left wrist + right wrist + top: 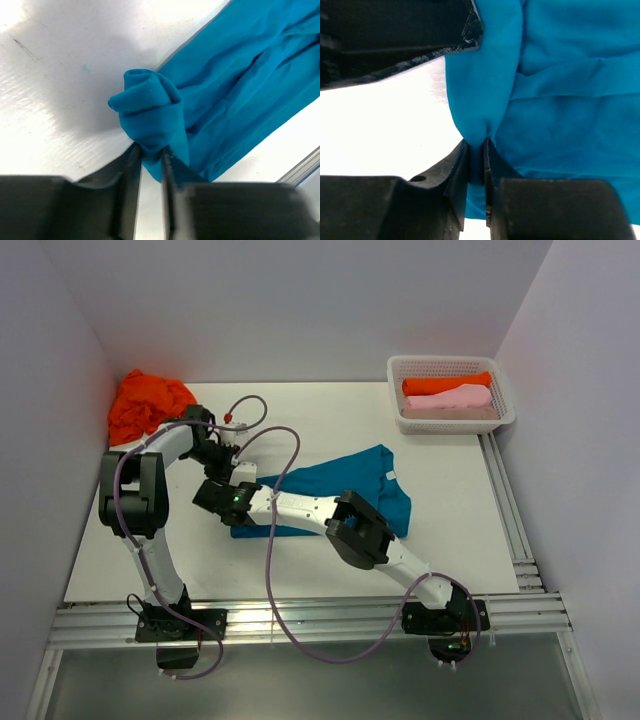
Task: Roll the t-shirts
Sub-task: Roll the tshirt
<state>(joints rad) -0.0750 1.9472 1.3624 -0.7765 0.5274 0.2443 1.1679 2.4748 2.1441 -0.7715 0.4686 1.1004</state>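
Note:
A teal-blue t-shirt (345, 488) lies partly folded in the middle of the table. Its left end is bunched into a small twist (147, 107). My left gripper (151, 152) is shut on that twist, and in the top view it (226, 464) hangs over the shirt's left end. Just in front of it, my right gripper (218, 502) pinches a fold of the same cloth; the right wrist view has its jaws (476, 150) shut with teal fabric (560, 100) between them. A crumpled orange t-shirt (148, 402) lies at the back left.
A white lattice basket (398, 368) at the back right holds a rolled orange shirt (445, 383) and a rolled pink one (455, 398). Metal rails (510, 510) run along the table's right and near edges. Walls close in the left, back and right.

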